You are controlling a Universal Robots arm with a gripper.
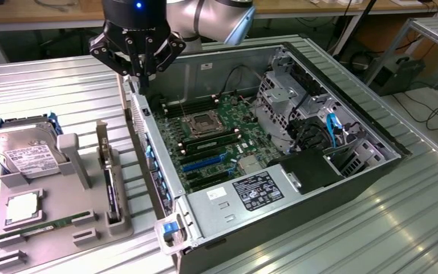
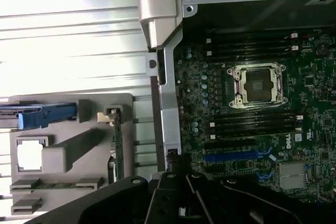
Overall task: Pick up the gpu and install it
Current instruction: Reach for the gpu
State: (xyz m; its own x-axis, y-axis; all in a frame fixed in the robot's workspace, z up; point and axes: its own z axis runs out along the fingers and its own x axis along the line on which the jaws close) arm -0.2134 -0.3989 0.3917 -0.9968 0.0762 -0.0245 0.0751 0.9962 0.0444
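Shiny metal table (image 1: pixel 52 85) holds an open computer case (image 1: pixel 303 222) and a gray tray (image 1: pixel 55 197). The gripper (image 1: pixel 140 79) hangs over the back edge of the case, with its fingers pressed together. The gpu (image 1: pixel 111 182) stands on its thin edge in a slot of the gray tray, just beside the case and apart from the gripper. A hard drive (image 1: pixel 25 151) lies on the same tray.

I record the open computer case (image 1: pixel 227 65) with its rim under the gripper (image 1: pixel 137 79) and its CPU socket (image 1: pixel 203 123) just past the tip. Well aside of the gripper, toward the exterior view's left, a grey holder tray (image 1: pixel 52 197) carries a hard drive (image 1: pixel 25 154), a processor (image 1: pixel 23 208) and a green RAM stick (image 1: pixel 44 225).
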